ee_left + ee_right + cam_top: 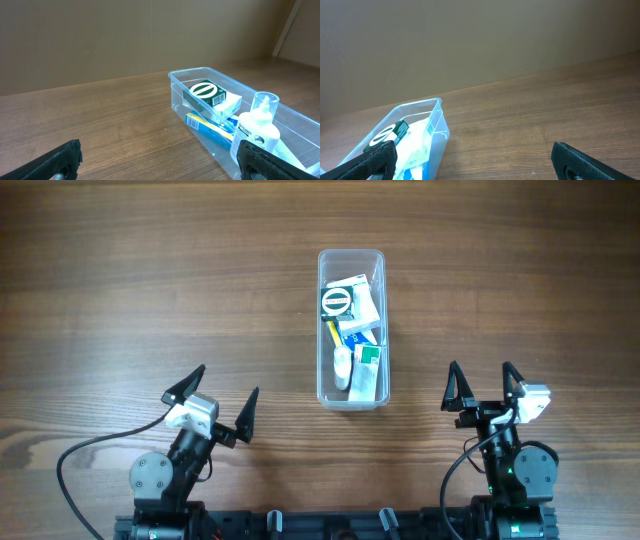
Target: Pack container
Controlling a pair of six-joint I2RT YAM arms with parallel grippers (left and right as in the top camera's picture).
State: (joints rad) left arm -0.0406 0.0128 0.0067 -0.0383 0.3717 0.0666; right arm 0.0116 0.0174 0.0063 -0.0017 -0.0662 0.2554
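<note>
The clear plastic container (350,258) stands lengthwise in the middle of the wooden table. It holds a dark green and white box (339,301), a white box, a blue box, a green and white packet and a small white bottle (342,366). It also shows in the left wrist view (176,79) with the green box (209,93) and the bottle (258,129), and in the right wrist view (438,125). My left gripper (216,402) is open and empty, near the front edge left of the container. My right gripper (484,386) is open and empty, to its right.
A black cable (75,470) loops on the table by the left arm's base. A plain brown wall stands behind the table in both wrist views.
</note>
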